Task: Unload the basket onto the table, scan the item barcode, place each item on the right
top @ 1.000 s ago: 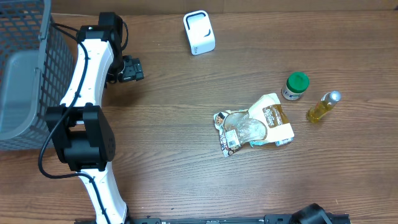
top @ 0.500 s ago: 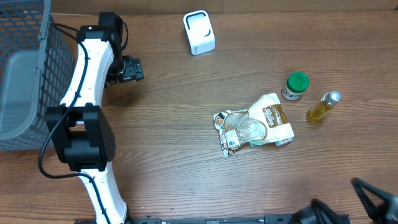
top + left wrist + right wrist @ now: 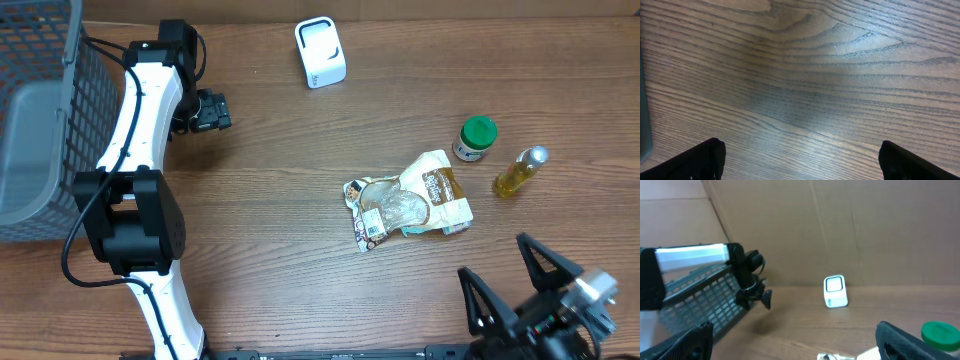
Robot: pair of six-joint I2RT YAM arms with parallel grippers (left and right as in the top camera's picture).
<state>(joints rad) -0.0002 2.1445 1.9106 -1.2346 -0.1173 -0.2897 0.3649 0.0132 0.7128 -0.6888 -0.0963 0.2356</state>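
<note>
Right gripper (image 3: 492,254) has slid in at the near right, wide open like the left gripper (image 3: 800,155), near one bag (image 3: 410,203), one jar (image 3: 476,139) and one bottle, with one scanner (image 3: 320,52) at the far edge.

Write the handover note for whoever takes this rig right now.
Left gripper: open, empty, beside the basket.
Right gripper: open, empty, at the table's near edge, short of the items.
Scanner: upright at the far edge.
Snack pouch: flat, mid-table; green-lidded jar and oil bottle just right of it.
Done: nothing picked up yet.
Left: grasp an item, show its barcode to the scanner.
</note>
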